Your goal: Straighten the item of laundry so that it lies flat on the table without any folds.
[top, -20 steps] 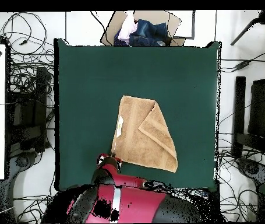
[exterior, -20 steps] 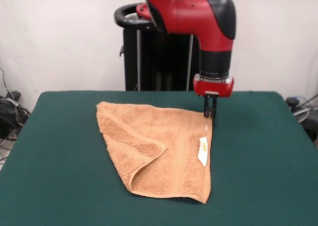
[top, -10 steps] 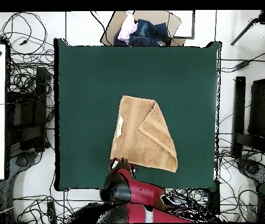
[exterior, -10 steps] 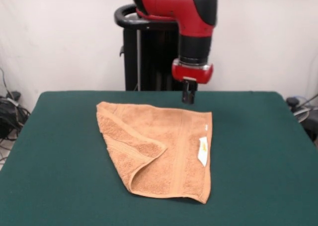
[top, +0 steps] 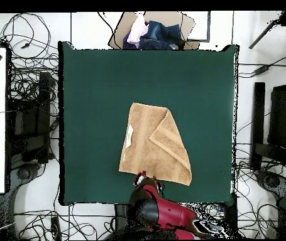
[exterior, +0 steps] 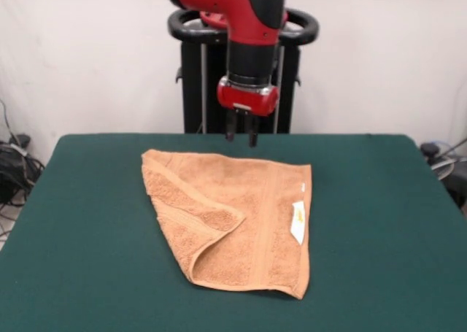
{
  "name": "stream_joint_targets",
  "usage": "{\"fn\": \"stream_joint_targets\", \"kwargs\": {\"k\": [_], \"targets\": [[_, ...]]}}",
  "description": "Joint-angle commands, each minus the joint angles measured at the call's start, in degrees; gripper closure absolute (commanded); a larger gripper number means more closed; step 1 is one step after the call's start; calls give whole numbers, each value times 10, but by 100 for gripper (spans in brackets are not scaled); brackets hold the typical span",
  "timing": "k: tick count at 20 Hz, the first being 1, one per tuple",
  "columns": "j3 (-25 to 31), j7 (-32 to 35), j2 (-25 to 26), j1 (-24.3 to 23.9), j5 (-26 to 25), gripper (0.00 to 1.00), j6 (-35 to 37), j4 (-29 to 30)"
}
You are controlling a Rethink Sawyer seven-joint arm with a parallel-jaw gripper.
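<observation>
We see the green table (exterior: 87, 273) carrying the towel (exterior: 241, 222), one corner folded over, just nearer than and below our gripper (exterior: 241, 136). The gripper hangs raised, fingers spread, empty, before the black pedestal (exterior: 211, 84).

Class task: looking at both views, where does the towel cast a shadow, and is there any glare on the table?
Front view: soft even light; the towel throws only a thin dark shadow along its near edge, and the claw hangs open above it. Overhead view: flat light, no glare on the green table, no clear towel shadow.
</observation>
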Motion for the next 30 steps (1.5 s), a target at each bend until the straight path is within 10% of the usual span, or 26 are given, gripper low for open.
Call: {"fn": "stream_joint_targets", "kwargs": {"k": [1,30], "targets": [[-2,33,22,-10,-30,0,15,-92],[25,111,108,-29,-12,0,-111,-206]]}}
